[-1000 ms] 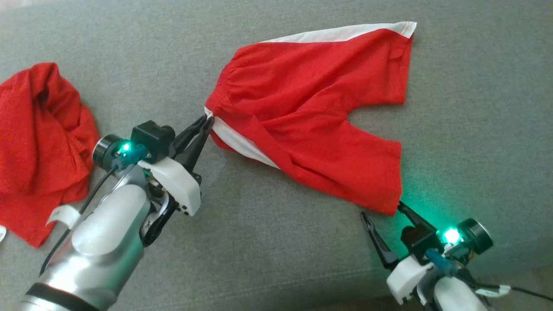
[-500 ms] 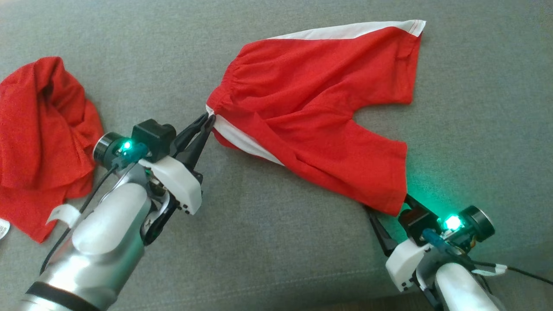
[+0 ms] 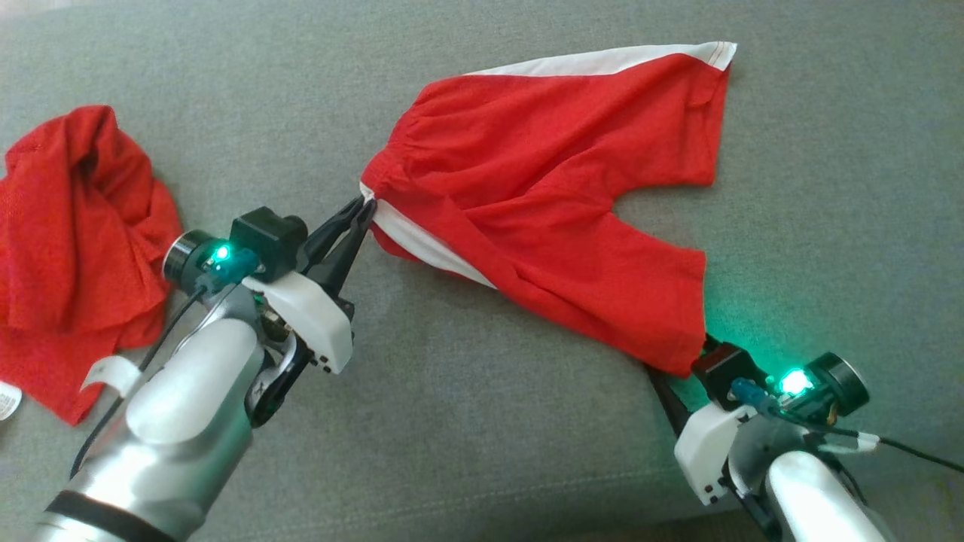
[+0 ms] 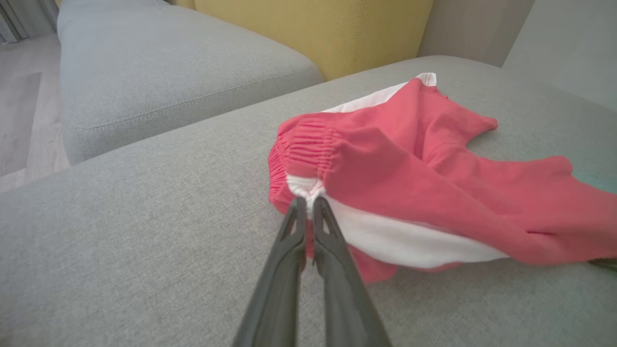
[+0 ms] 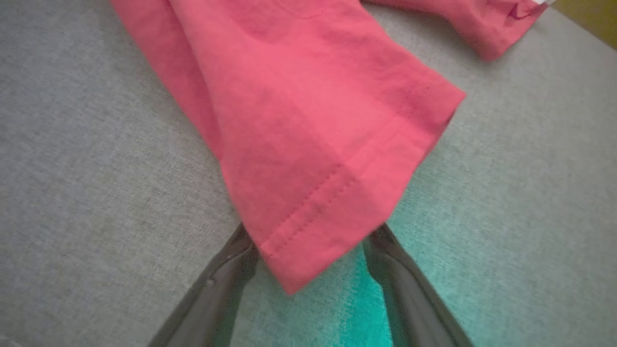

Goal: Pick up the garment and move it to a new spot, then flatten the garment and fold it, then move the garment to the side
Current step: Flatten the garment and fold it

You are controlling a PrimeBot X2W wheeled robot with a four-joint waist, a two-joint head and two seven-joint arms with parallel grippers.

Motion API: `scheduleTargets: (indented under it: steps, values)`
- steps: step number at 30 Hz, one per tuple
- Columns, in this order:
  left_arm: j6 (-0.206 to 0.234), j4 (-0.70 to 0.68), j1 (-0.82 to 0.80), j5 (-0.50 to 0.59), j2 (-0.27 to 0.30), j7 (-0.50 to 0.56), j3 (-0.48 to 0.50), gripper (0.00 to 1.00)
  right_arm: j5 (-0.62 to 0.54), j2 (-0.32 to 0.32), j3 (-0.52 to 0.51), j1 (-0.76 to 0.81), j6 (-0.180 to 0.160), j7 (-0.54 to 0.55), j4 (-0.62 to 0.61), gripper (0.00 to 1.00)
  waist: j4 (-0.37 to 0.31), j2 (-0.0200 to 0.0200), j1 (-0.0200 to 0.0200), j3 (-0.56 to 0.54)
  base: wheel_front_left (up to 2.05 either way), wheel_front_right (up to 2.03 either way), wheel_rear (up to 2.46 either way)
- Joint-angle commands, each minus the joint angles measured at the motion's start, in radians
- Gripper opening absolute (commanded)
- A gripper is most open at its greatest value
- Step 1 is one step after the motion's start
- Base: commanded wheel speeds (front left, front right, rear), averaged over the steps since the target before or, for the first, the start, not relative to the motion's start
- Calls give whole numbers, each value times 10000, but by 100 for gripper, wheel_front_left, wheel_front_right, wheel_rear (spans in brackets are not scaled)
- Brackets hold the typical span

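Straddling the hem: right gripper point(image 5: 313, 241), nearest, at the lower right of the head view; jaws spread wide, one dark finger on each side of the near leg's hem corner on the red shorts point(image 5: 308, 120); nothing pinched, fingertips lost at the cloth's edge.
Left gripper point(image 3: 365, 207): jaws pressed together on the white-edged waistband corner of the shorts.
Red shorts: spread on the grey sofa seat point(image 3: 467, 421) between the two grippers, gathered waistband toward the left, both legs toward the right, white stripe along the far edge.
Second red garment point(image 3: 75, 241): crumpled on the same seat, well apart to the left.
Farther back: another grey seat cushion point(image 4: 168, 62), then a yellow back cushion point(image 4: 313, 29).
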Motion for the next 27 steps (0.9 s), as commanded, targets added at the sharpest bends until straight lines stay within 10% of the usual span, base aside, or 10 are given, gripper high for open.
scheduleTargets:
  steps: [1, 2, 12, 27]
  values:
    - [100, -299, -454, 14, 320, -123, 433, 0, 26, -371, 135, 438, 29, 369, 111, 24, 8, 0, 0, -18, 0, 0, 0]
    - [104, -312, -445, 21, 316, -123, 447, 0, 124, -396, 150, 463, 29, 373, 22, 0, 13, 0, 0, -34, 0, 0, 0]
    - [210, -804, -166, 185, 291, -124, 759, 0, 2752, -112, 373, 321, 29, -232, -1434, 0, 119, 0, 0, -509, 0, 0, 0]
    - [356, -2072, -376, -377, 742, 32, 1914, 0, 7136, -656, -130, -2441, 29, 1638, -3308, 0, 478, 0, 0, -1611, 0, 0, 0]
